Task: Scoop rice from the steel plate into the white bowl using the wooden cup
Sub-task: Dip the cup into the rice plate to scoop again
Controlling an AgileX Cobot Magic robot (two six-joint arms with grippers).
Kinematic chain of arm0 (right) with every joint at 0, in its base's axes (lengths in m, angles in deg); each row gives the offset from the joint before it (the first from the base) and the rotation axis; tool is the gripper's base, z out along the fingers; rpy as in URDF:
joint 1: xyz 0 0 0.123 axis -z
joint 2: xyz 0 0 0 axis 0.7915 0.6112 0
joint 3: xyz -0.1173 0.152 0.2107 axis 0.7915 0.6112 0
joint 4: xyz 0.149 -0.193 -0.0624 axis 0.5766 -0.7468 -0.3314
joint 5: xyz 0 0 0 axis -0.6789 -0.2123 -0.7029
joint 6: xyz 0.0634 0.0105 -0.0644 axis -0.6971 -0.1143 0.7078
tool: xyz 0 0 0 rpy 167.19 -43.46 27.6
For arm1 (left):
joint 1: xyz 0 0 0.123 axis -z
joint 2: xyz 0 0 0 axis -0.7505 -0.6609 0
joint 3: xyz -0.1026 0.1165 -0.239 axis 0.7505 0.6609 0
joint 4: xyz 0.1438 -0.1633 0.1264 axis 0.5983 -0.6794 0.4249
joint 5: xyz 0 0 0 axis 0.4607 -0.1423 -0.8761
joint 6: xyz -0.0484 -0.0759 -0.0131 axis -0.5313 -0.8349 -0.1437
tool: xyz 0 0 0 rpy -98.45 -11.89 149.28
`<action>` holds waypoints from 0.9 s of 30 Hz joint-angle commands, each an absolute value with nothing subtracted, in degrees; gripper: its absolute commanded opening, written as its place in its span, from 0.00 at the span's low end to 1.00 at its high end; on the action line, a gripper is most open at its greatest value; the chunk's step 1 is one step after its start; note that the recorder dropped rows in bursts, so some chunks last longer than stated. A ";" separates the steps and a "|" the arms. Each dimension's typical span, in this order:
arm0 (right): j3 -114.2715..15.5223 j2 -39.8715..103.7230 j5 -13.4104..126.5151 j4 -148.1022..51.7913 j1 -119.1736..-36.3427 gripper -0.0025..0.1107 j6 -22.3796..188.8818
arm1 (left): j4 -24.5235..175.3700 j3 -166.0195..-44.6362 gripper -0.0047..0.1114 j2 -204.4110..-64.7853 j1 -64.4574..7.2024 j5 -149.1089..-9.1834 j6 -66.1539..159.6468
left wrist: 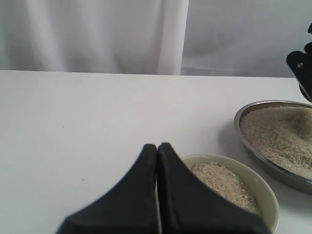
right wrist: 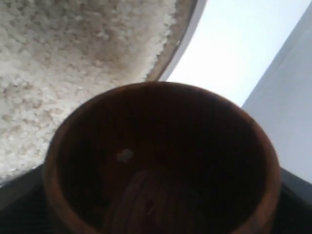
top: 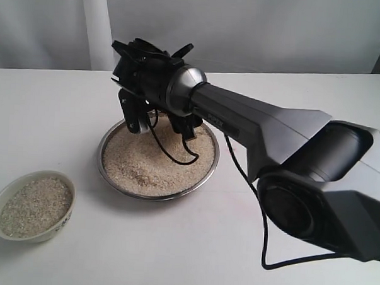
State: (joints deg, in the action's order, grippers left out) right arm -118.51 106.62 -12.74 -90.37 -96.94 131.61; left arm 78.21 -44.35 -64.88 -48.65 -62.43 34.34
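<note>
**Cup's over the far side of the plate, basically empty**

Table [top: 52, 111] has loads of bare white top on all sides. Right arm [top: 260, 126] reaches in over the plate [top: 156, 196], which is heaped with rice [top: 154, 163]. Bowl [top: 59, 228] sits front-left, well apart from the plate, rice in it too. Right gripper [top: 159, 123] clamps the cup [right wrist: 161, 161] near the plate's far rim, with one grain inside. Left gripper [left wrist: 157, 151] hangs by the bowl, fingers pressed together, holding nothing.
</note>
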 commanded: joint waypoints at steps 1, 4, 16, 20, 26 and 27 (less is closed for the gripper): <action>-118.21 108.72 -13.41 -90.59 -97.27 0.02 132.03 | 77.94 -44.64 0.04 -64.79 -48.37 -62.85 34.20; -118.21 110.02 -13.41 -90.19 -97.27 0.02 132.03 | 77.94 -44.64 0.04 -64.79 -48.37 -62.85 34.20; -118.21 111.86 -12.98 -89.49 -99.63 0.02 133.40 | 77.94 -44.64 0.04 -64.79 -48.37 -62.85 34.20; -118.21 111.86 -12.98 -88.89 -101.02 0.02 133.91 | 77.94 -44.64 0.04 -64.79 -48.37 -62.85 34.20; -118.21 111.86 -12.98 -88.42 -103.20 0.02 134.38 | 77.94 -44.64 0.04 -64.79 -48.37 -62.85 34.20; -118.21 111.86 -12.98 -88.14 -103.62 0.02 134.48 | 77.94 -44.64 0.04 -64.79 -48.37 -62.85 34.20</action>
State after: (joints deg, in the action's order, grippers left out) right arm -118.51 111.75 -13.17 -89.89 -102.39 133.78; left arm 78.21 -44.35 -64.88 -48.65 -62.43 34.34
